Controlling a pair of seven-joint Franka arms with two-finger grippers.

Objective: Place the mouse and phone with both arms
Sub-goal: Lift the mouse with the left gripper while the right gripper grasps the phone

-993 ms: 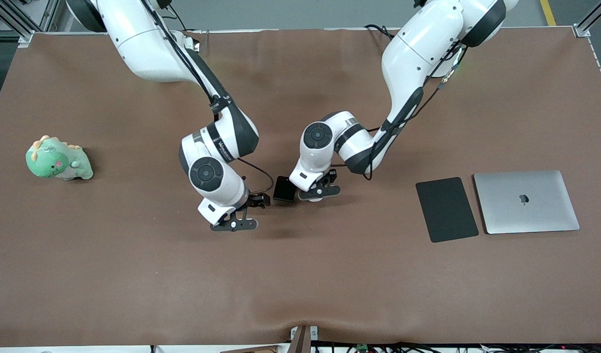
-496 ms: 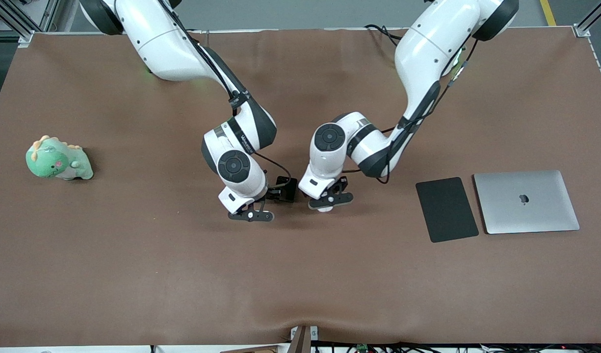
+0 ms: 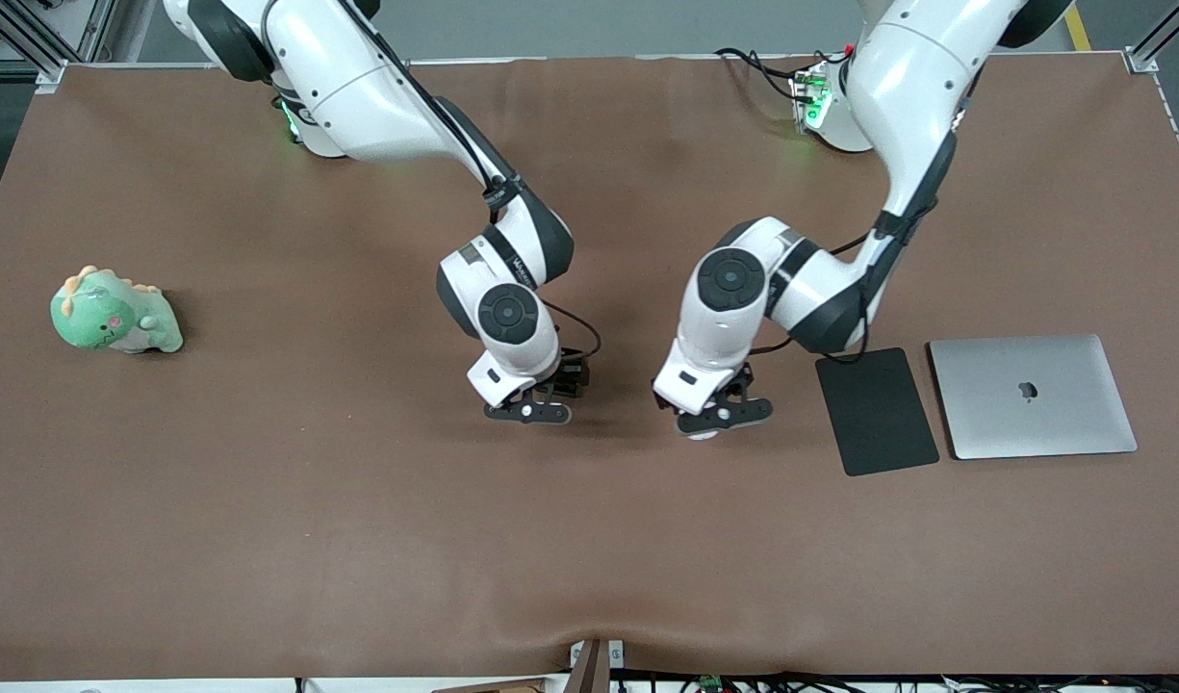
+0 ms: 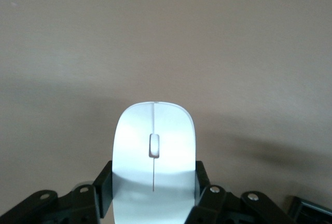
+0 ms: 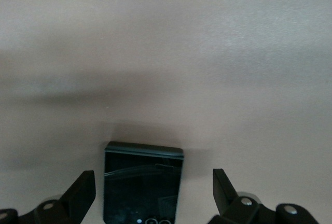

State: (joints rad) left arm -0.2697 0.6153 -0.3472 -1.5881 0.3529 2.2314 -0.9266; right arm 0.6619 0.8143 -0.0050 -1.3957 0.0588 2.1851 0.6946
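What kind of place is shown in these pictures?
Probably a robotics lab or test cell, set up as a mock desk. Two arms are mounted at a table with a brown cover, aluminium frame posts stand at its corners, and a laptop, a mouse pad and a plush toy lie on it.

Front view: left end effector (image 3: 722, 416) up over counter (image 3: 358, 539) beside dark mouse pad (image 3: 876, 411), white mouse (image 3: 702, 434) peeking under it. Right end effector (image 3: 531, 409) low mid-counter, black phone (image 3: 576, 376) at it. Laptop (image 3: 1032, 396) by pad. Green plush dino (image 3: 114, 313) twd right arm's end.
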